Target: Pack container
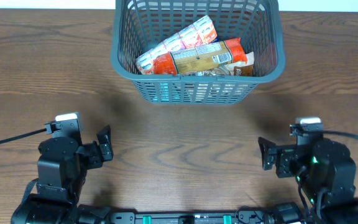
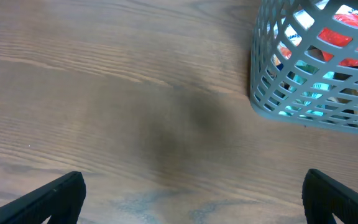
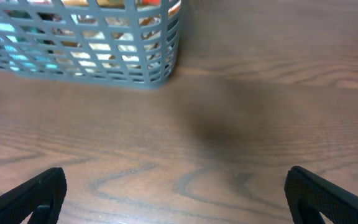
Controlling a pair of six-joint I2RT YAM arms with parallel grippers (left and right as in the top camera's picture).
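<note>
Container: the container [image 1: 194,92] stands on the counter [image 1: 179,137] at the far middle, rim up.
Contents: a long labelled pack [image 1: 204,57] lies on a pink-and-white pack [image 1: 180,42], both slanting across the inside. More lies under them, but you cannot make it out.
Left gripper: the left gripper [image 1: 106,144] hovers well above the near left of the counter. Its jaws stand wide apart with nothing between them.
Right gripper: the right gripper [image 1: 266,152] mirrors it at the near right, jaws also spread wide and empty.
Direction: the container lies ahead of both grippers and between them. From your left wrist its near corner shows up and to the right. From your right wrist the other near corner shows up and to the left.
Long axis: the container runs left to right across the counter, so its long front wall faces both arms.
Nearer arm: neither is clearly closer, and both are well apart from the front wall.
Progress: no pack shows outside the container in any view, so the packing looks done or nearly so.
Next move: if you reach in, go over the near rim. The lattice wall would catch a finger that comes in low.
</note>
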